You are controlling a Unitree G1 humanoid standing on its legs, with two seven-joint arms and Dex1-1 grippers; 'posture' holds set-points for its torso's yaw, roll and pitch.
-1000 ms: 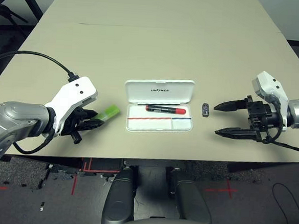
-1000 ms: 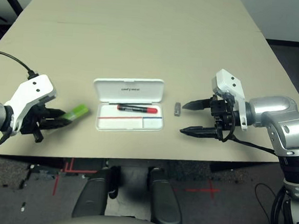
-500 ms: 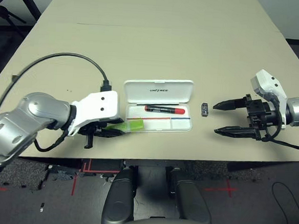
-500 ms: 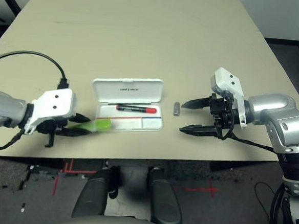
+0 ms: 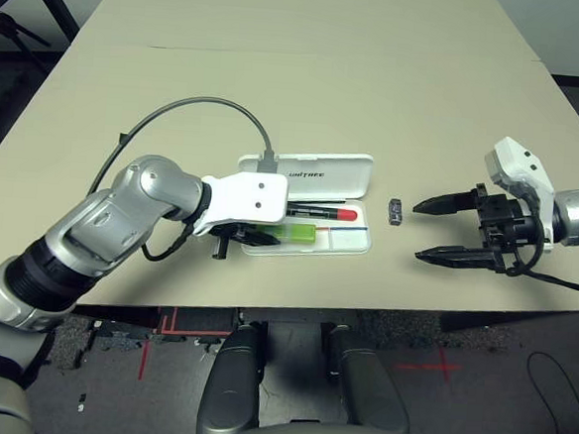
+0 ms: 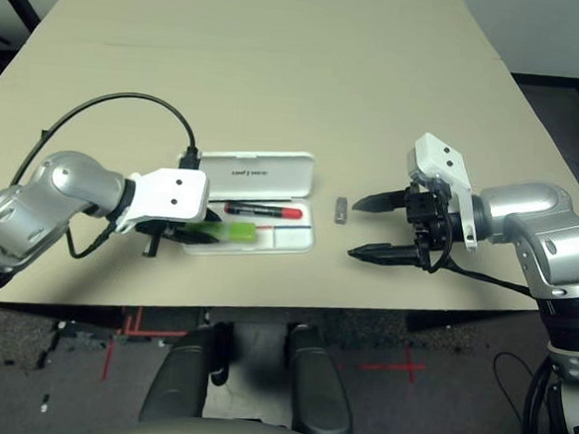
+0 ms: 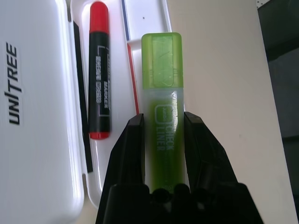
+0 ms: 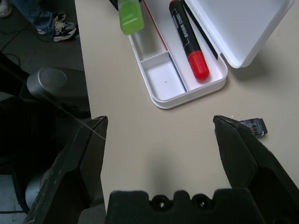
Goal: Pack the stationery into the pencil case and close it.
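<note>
Left gripper (image 5: 251, 237), fingers clamped on the flanks of the lime-green highlighter (image 5: 293, 233), holds it over the near compartment of the open pencil case (image 5: 357, 244), its capped end pointing toward 3 o'clock. The highlighter's long axis runs parallel to the case's long side and to the red marker (image 5: 320, 213), which lies in the far compartment just toward 12 o'clock of it; in the left wrist view the two bodies lie side by side with the thin divider between them. Whether the highlighter already rests on the tray floor cannot be told. The hinged lid (image 5: 318, 169), lettered UNITREE, stands open at 12 o'clock of the tray. At 3 o'clock of the case, apart from it on the table (image 5: 309, 79), lies the small dark grey clip-like piece (image 5: 395, 212). Right gripper (image 5: 446, 230), jaws spread wide and empty, points at 9 o'clock toward that piece and is the nearer arm for it.
</note>
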